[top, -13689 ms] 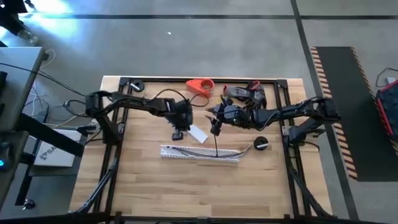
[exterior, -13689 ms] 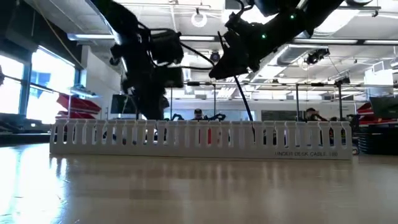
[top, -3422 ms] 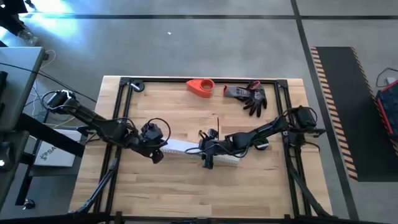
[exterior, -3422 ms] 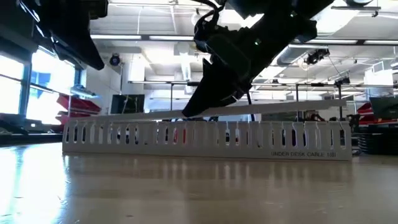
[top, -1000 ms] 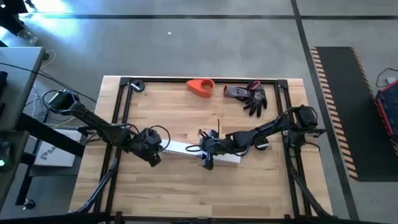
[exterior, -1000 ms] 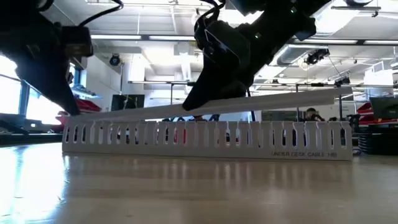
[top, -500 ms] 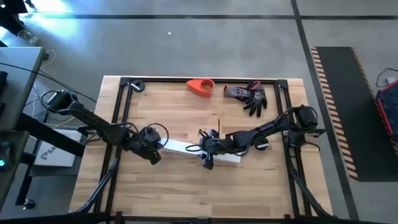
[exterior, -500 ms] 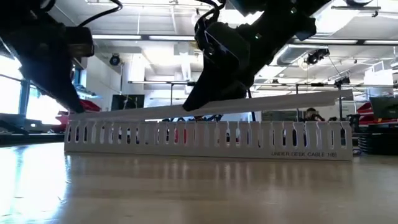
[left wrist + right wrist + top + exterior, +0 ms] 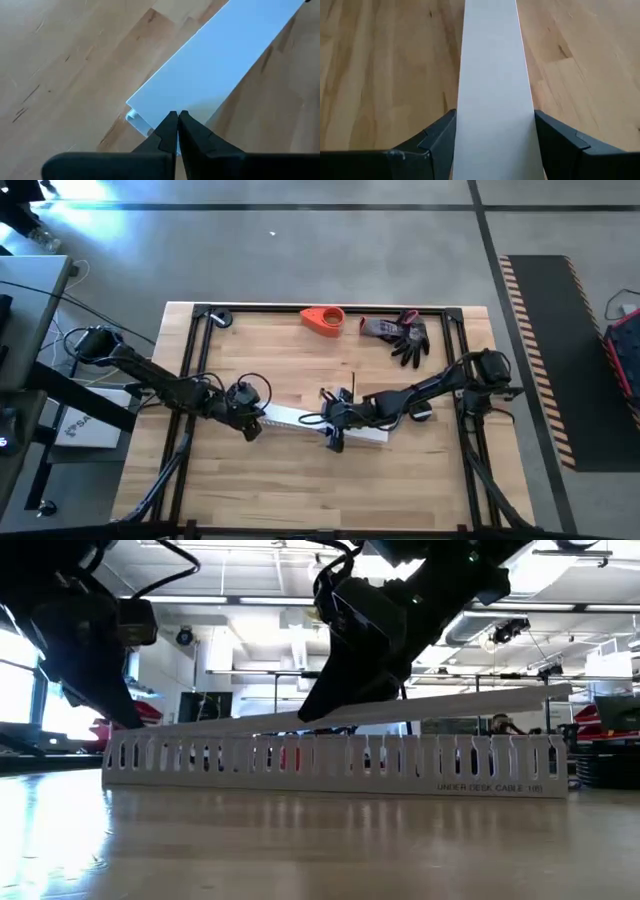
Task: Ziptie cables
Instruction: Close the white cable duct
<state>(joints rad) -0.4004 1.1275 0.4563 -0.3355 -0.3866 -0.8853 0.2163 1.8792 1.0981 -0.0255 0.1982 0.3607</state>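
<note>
White flat strip gripped across width by right pincer above slotted channel; left pincer closed at strip's end.

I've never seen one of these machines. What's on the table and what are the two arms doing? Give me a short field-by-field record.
Table: wooden top in a black frame
White slotted channel: lies mid-table
Flat white strip: resting tilted on the channel, one end higher
Right gripper: fingers either side of the strip, gripping its edges
Left gripper: fingers together at the strip's other end
Far edge: orange object, grey glove
Cables: black, along both arms
</note>
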